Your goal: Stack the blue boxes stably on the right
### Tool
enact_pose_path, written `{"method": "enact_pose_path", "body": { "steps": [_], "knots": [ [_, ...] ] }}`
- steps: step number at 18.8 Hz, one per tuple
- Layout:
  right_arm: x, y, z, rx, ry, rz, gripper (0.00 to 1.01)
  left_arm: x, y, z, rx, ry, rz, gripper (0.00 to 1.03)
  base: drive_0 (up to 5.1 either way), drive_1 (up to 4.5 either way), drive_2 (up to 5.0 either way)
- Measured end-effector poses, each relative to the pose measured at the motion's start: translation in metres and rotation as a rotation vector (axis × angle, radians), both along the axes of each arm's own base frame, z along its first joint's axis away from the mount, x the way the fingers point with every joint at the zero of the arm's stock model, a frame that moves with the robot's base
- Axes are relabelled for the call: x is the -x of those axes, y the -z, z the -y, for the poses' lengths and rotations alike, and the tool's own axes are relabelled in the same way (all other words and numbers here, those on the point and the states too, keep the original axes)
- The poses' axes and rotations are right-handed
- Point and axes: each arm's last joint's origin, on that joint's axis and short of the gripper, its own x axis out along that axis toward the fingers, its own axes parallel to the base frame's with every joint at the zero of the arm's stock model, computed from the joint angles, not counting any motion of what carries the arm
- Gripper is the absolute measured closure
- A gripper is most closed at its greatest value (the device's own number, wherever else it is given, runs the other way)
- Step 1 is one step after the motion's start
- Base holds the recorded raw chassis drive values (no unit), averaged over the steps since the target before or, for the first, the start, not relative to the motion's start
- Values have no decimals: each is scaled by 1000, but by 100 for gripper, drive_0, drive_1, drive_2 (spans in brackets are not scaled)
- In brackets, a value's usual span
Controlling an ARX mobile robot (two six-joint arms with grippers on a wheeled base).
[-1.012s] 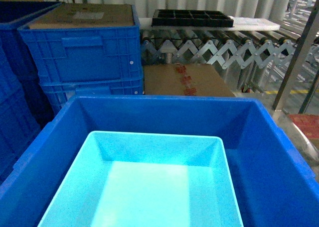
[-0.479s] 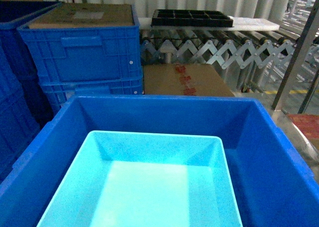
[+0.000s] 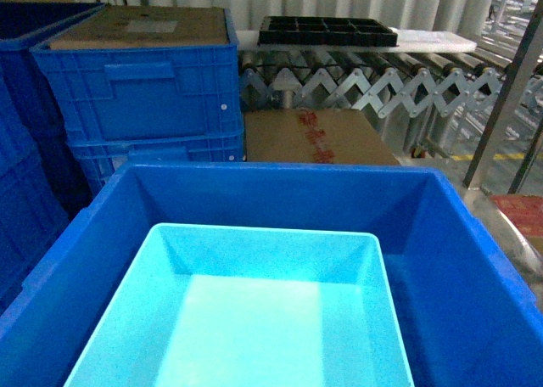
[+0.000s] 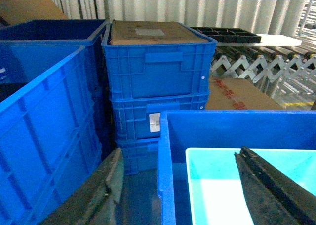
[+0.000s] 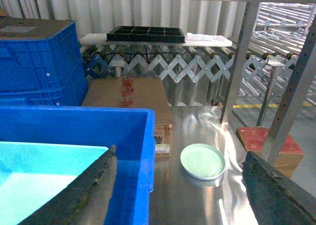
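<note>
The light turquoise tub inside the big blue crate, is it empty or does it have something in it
Empty as far as shown. The head view shows the turquoise tub with bare walls and floor inside the blue crate; its near end is cut off.

Even, cool indoor light. The light turquoise plastic tub (image 3: 254, 319) glows brightest on its floor, nearly washed out. Glare streaks the steel counter (image 5: 197, 195) toward 5 o'clock. Near claw fingers (image 4: 266, 185) blur softly.

No real change across the head frames. Turquoise tub (image 3: 254, 319) is sitting in the same spot inside the big blue bin (image 3: 458, 260), same angle. Stacked crates (image 3: 144, 90), cardboard box (image 3: 318, 137) and black tray (image 3: 327, 30) aren't shifting. No arm is entering the head view.
</note>
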Motion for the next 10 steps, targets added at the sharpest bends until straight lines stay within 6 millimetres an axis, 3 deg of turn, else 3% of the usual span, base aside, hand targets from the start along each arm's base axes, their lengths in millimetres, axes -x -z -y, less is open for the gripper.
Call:
{"method": "enact_pose_path", "body": {
  "steps": [2,3,10],
  "knots": [
    [0,0,0,0,0,0,3,0,0,0,0,0,0,13,0,0,0],
    [0,0,0,0,0,0,3,0,0,0,-1,0,0,3,0,0,0],
    [0,0,0,0,0,0,3,0,0,0,0,0,0,5,0,0,0]
  ]
}}
